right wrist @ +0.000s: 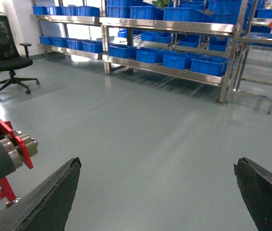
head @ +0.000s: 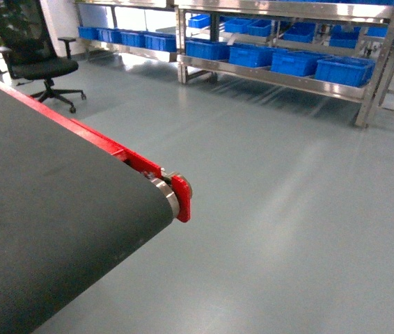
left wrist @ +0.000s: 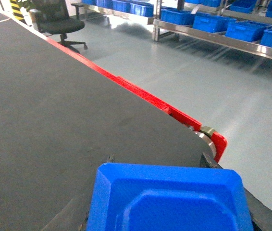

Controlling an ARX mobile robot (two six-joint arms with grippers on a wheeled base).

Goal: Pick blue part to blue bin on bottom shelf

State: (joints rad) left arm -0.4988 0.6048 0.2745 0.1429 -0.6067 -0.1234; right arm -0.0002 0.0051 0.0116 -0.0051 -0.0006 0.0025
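In the left wrist view a blue part (left wrist: 169, 202), blocky with bevelled edges, fills the lower frame. My left gripper (left wrist: 158, 166) is shut on it, with a dark fingertip showing at each side, above the dark conveyor belt (left wrist: 54, 106). My right gripper (right wrist: 157, 166) is open over bare floor, nothing between its fingers. Far across the floor, several blue bins (head: 343, 69) stand in a row on the bottom shelf (head: 273, 78) of a steel rack. Neither gripper shows in the head view.
The belt (head: 51, 209) has a red side rail and an end roller (head: 172, 191). A black office chair (head: 40, 59) stands at the back left. Grey floor (head: 273, 209) lies between the belt and the racks. A steel frame (right wrist: 265, 77) stands right of the rack.
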